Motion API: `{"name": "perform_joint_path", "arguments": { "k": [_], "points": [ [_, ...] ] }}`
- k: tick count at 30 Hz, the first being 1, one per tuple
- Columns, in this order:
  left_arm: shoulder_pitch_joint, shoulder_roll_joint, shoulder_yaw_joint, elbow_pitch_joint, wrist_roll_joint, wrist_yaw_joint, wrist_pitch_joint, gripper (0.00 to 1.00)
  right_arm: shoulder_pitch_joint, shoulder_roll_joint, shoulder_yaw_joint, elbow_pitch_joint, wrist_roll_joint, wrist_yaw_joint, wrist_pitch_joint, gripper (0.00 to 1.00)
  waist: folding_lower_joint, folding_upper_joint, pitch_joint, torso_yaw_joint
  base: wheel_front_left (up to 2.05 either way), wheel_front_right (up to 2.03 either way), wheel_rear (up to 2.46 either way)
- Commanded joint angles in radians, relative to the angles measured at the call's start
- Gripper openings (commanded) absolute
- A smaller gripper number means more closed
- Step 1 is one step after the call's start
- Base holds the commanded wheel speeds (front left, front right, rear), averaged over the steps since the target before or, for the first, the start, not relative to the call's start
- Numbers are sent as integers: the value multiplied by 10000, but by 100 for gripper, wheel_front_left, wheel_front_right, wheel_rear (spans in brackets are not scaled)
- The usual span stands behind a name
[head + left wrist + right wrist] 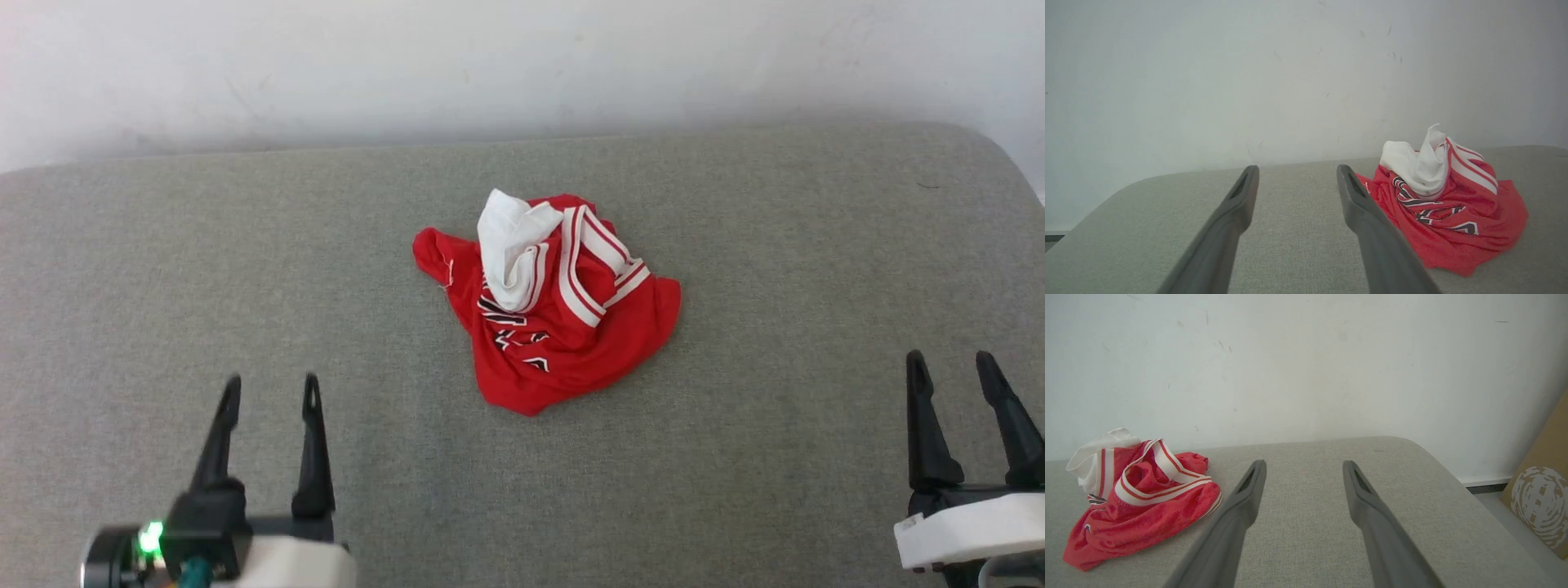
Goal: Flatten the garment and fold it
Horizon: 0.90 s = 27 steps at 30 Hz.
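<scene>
**Head view: garment [555, 327] crumpled at cushion [163, 286] centre**

Left gripper [271, 379] at seven o'clock and right gripper [951, 356] at four stand parted, empty, well apart from it. Right wrist view adds cardboard [1541, 490] at three o'clock.

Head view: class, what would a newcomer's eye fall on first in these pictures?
The red garment, crumpled in a heap with a white sleeve on top, lies mid-way across the grey padded surface. The left claw and right claw sit open at the lower corners, both apart from it.
</scene>
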Motion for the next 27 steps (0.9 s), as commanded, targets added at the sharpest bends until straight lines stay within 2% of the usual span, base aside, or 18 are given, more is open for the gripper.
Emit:
{"name": "perform_joint_path", "arguments": {
  "k": [1, 7, 11, 17, 20, 24, 27],
  "points": [
    [203, -133, 117, 9, 108, -3, -45, 100, 103, 20, 16, 31, 85, -7, -76, 100, 1, 0, 2, -3, 0, 0, 0],
    [609, -852, 628, -85, 435, -541, -46, 100, -133, 20, 37, 122, -92, -7, 29, 100, 1, 0, 176, 223, 0, 0, 0],
    [437, -1124, 1046, -129, 626, -1017, -46, 100, -960, 20, 470, -54, -401, -7, 814, 100, 1, 0, 462, 427, 0, 0, 0],
    [167, -1519, 1334, -255, 997, -1530, -47, 100, -3039, 20, 945, 19, -710, -7, 2998, 100, 1, 0, 1075, 779, 0, 0, 0],
    [-22, -1773, 1378, -252, 1120, -1793, -47, 100, -3958, -161, 1238, 680, -843, -7, 4467, 100, 1, 0, 1400, 1020, 0, 0, 0],
    [-274, -2116, 1414, -104, 1231, -2174, -47, 100, -4883, -621, 1684, 1879, -366, -7, 6277, 100, 1, 0, 1747, 1388, 0, 0, 0],
    [-415, -2342, 1456, 116, 1326, -2445, -47, 100, -5353, -1021, 1997, 2665, -92, -7, 7006, 100, 1, 0, 1903, 1672, 0, 0, 0]
  ]
}}
